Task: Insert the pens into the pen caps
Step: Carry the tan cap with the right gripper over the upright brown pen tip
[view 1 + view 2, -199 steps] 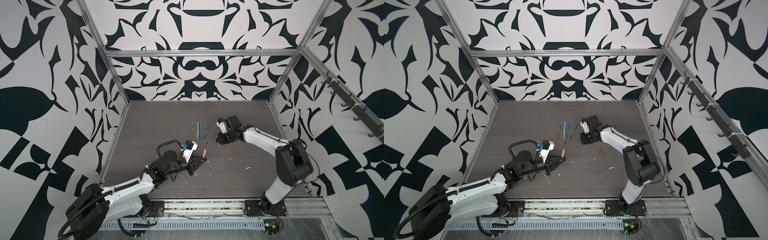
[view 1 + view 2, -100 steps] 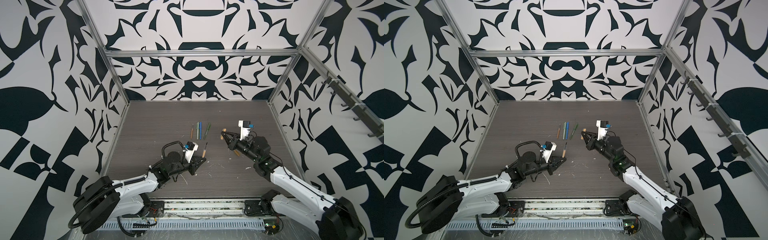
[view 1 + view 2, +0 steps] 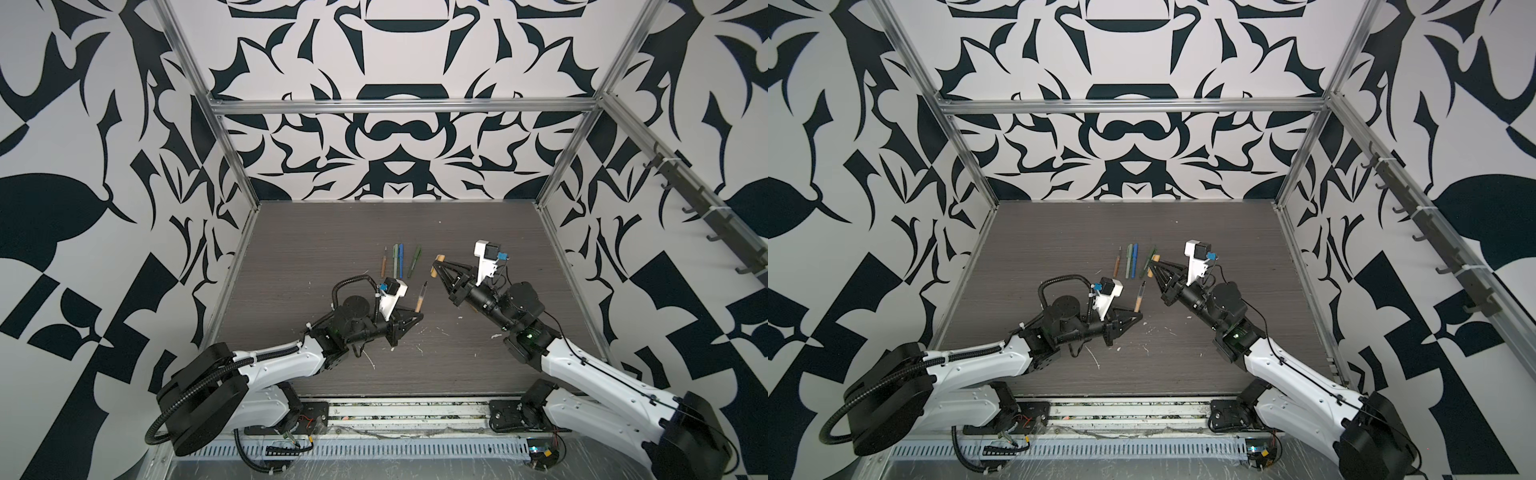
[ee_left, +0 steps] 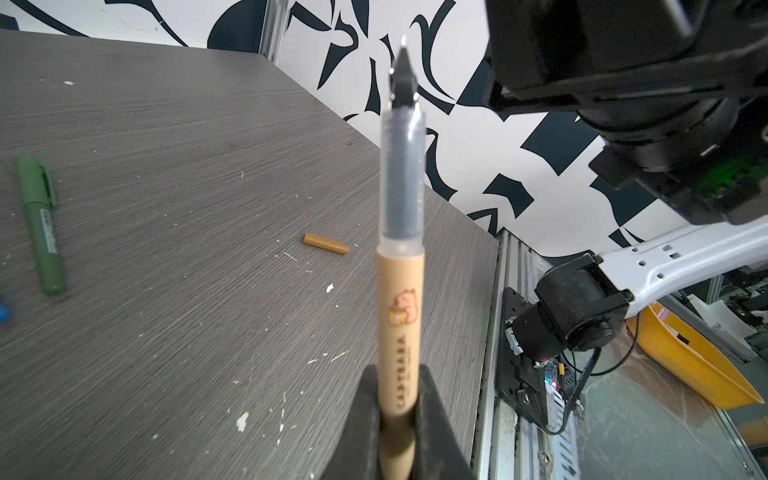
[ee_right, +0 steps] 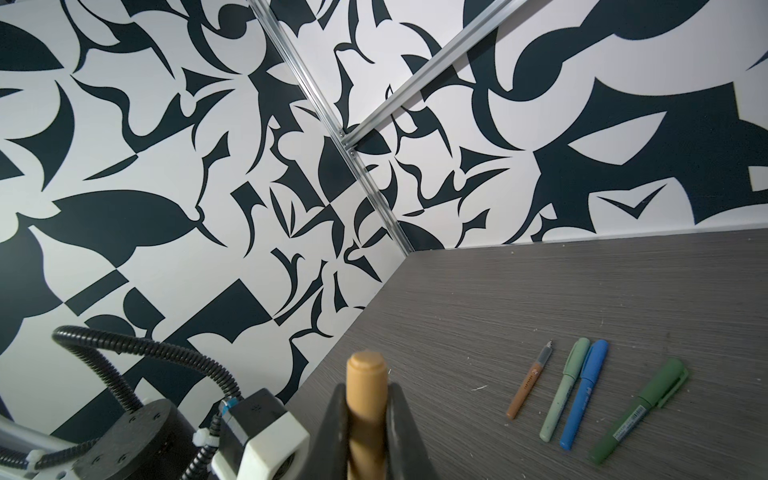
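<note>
Tan plastic shows in both grips; the left gripper (image 4: 400,386) is clenched on the lower barrel of the tan pen (image 4: 401,291), which stands out past the fingertips with its clear collar and dark pointed tip bare; in both top views that pen (image 3: 421,297) is lifted off the desk (image 3: 311,257) near its middle, tip aimed toward the far wall. The right gripper (image 5: 368,399) is clamped on the tan cap (image 5: 366,370), whose rounded closed end sticks out beyond the fingertips; in a top view the cap (image 3: 1152,266) hangs in the air just past the pen's tip and to its right, near it but not touching.

Four more pens lie side by side on the desk just beyond the two grippers; the orange-brown pen (image 5: 528,382) is uncapped, its dark tip exposed; the pale green pen (image 5: 565,390) and the blue pen (image 5: 584,392) lie touching each other, both capped; the dark green pen (image 5: 640,411), also capped, lies a little apart from them and slightly slanted. The orange-brown cap (image 4: 326,244) lies alone on its side on the desk, seen in the left wrist view; the right arm covers it in the top views. Small white flecks (image 4: 242,420) dot the desk's near part.
</note>
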